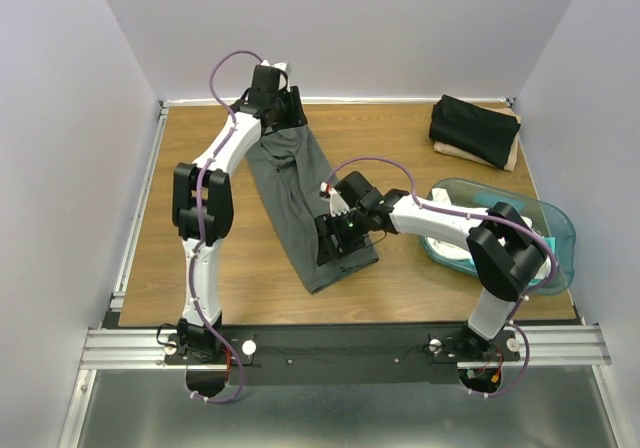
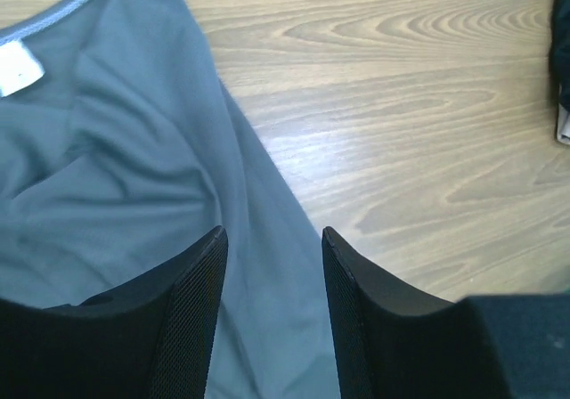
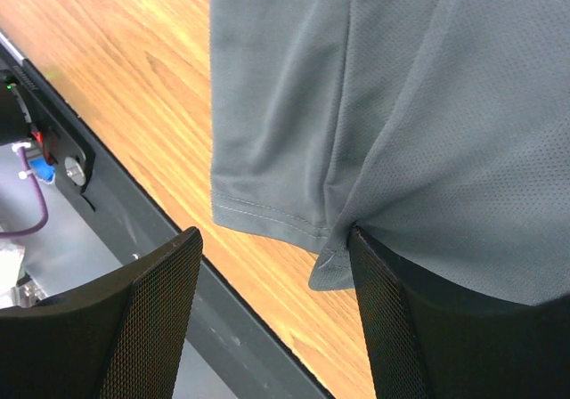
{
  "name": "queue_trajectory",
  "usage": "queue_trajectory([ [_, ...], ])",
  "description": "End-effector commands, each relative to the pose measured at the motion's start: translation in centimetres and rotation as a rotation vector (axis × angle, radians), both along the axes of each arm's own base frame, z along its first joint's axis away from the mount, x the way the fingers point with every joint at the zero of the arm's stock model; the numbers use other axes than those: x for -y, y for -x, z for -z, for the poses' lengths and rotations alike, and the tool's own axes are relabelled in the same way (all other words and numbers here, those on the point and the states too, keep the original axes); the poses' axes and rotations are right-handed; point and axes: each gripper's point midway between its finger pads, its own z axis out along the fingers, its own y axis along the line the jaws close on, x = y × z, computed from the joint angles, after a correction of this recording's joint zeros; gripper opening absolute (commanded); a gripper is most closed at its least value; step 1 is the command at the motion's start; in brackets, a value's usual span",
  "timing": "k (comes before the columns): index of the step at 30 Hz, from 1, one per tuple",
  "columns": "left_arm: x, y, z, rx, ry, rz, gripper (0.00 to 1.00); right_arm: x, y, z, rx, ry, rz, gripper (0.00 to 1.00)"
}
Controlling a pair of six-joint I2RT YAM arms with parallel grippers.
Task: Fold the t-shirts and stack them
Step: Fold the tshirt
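The dark grey t-shirt [image 1: 295, 193] lies as a long narrow strip on the wooden table [image 1: 420, 148], running from back left to front centre. My left gripper [image 1: 280, 103] is open at its collar end. In the left wrist view [image 2: 272, 239] grey fabric [image 2: 116, 167] lies under and between the jaws, with the collar and a white tag at upper left. My right gripper [image 1: 338, 236] is open at the hem end. In the right wrist view [image 3: 276, 239] the hem [image 3: 401, 105] lies below and between the fingers. A folded black t-shirt [image 1: 472, 126] lies at the back right.
The black shirt rests on a beige folded item [image 1: 505, 153]. A translucent teal tub [image 1: 555, 223] with white fabric [image 1: 450, 243] inside stands at the right, beside the right arm. A black and metal rail [image 1: 340, 343] runs along the table's near edge.
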Motion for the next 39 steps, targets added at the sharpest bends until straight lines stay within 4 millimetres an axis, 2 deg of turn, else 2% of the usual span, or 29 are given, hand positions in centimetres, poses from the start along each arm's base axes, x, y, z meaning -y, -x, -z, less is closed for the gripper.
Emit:
queue_trajectory([
  [1,-2.1,2.5,2.1,-0.066,-0.075,-0.046,0.55,-0.6,0.8,-0.9,-0.016,-0.022,-0.046,0.74],
  [7,-2.8,4.8,8.3,-0.203,-0.101,-0.053,0.55,-0.3,1.3,0.4,-0.041,0.002,-0.060,0.74],
  [14,-3.3,5.5,12.3,-0.275,-0.130,-0.065,0.55,0.4,2.0,2.8,-0.085,0.051,-0.075,0.74],
  [17,-3.5,5.6,13.7,-0.298,-0.138,-0.067,0.55,0.4,2.3,3.2,-0.100,0.053,-0.084,0.74],
  [20,-3.5,5.2,14.4,-0.301,-0.145,-0.060,0.55,0.2,2.5,3.3,-0.110,0.050,-0.096,0.74],
  [25,-2.6,3.4,14.0,-0.251,-0.136,-0.013,0.55,-0.2,2.7,3.7,-0.132,0.046,-0.110,0.74],
  [33,-1.0,1.8,13.6,-0.196,-0.108,0.081,0.55,-1.9,2.3,4.1,-0.141,0.029,-0.149,0.74],
  [39,0.8,1.4,14.2,-0.180,-0.099,0.148,0.55,-3.3,2.0,4.1,-0.136,0.017,-0.171,0.74],
])
